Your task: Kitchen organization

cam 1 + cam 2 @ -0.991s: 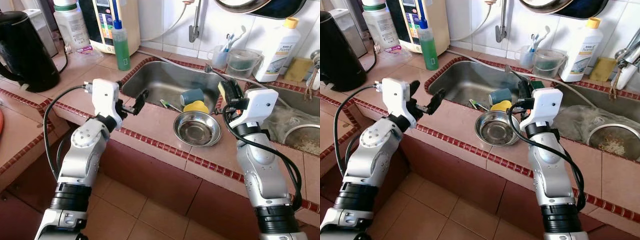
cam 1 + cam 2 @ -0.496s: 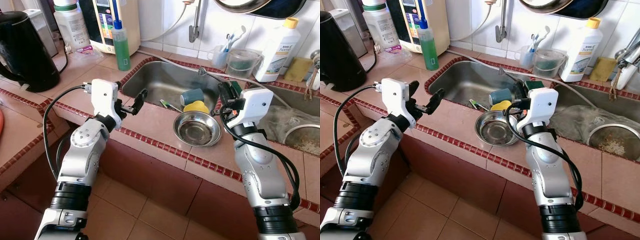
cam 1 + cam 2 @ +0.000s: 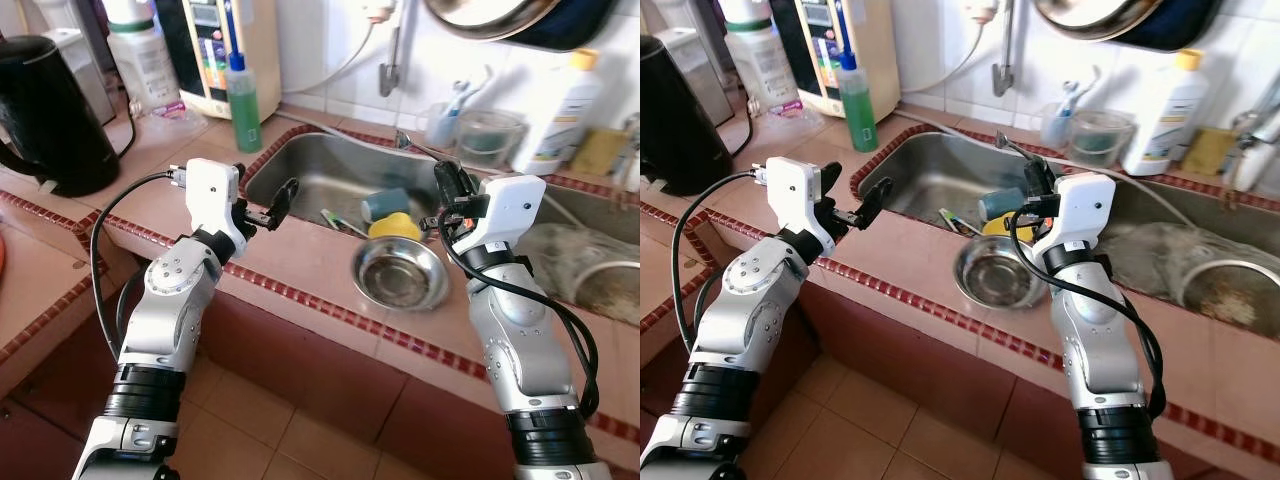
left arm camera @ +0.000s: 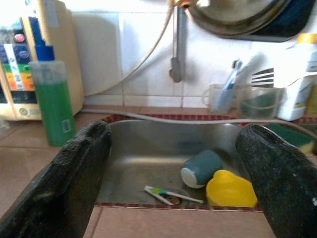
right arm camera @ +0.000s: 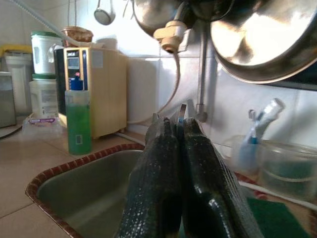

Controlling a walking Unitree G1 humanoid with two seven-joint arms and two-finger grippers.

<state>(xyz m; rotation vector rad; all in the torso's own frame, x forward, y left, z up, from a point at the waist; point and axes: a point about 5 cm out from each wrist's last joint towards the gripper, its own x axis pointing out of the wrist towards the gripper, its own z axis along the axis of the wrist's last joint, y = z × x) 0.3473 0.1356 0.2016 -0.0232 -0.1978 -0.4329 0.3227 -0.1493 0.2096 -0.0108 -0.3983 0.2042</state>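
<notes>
— Utensil (image 3: 412, 146): where is it held?
— The right hand (image 3: 445, 183) is pinched together on its thin metal handle, above the sink (image 3: 310, 170), probably to carry it clear of the steel bowl (image 3: 400, 283).
— And the left hand (image 3: 272, 203)?
— Fingers apart, empty, waiting over the worktop (image 3: 300, 250) edge.

A home kitchen is showing: steel sink (image 3: 330, 175), tiled table (image 3: 300, 250), kettle (image 3: 45, 110), soap bottle (image 3: 241, 92), hanging pan (image 3: 520, 15).

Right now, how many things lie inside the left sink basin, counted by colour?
Blue-grey: 1, the cup
Yellow: 1, the yellow item
Mixed colours: 2, the thin toothbrush-like sticks
Total: 4
</notes>
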